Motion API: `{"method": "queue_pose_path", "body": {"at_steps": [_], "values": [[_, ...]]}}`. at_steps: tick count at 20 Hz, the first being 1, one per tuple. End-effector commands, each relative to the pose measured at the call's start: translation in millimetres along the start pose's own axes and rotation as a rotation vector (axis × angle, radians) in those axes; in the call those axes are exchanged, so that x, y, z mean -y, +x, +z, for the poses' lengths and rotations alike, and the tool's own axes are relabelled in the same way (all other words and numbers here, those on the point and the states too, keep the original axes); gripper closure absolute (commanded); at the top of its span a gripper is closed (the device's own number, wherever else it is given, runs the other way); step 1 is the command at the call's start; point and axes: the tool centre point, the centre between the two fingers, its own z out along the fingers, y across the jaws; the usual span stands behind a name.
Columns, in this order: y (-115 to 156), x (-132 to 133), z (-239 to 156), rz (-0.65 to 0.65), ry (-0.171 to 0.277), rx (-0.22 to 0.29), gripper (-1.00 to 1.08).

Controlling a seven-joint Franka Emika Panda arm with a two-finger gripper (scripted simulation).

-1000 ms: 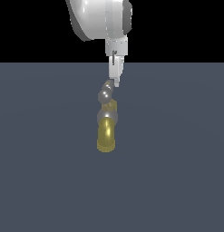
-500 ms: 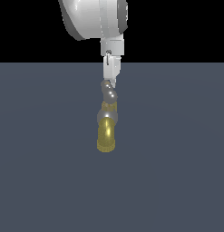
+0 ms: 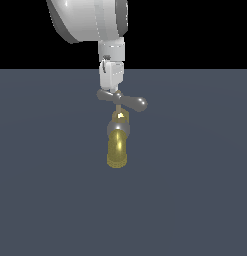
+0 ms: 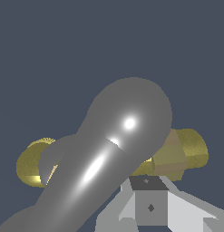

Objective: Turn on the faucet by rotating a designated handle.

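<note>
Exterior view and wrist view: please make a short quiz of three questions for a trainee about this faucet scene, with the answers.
1. True or false: in the exterior view, the gripper is at the handle, not at the spout.
2. Which end of the handle shows its bulb clearly in the exterior view? A) the end at that view's right B) the end at that view's left
3. What colour is the spout?

Key:
1. True.
2. A; the other end lies under the gripper.
3. Yellow-brass, also seen behind the grey handle in the wrist view.
</note>
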Motion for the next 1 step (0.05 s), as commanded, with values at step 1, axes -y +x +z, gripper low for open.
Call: {"method": "queue_pose_path", "body": {"at_steps": [1], "values": [[71.4,23.8,-4.2,-0.092,0.009,-0.032,1.08]]}}
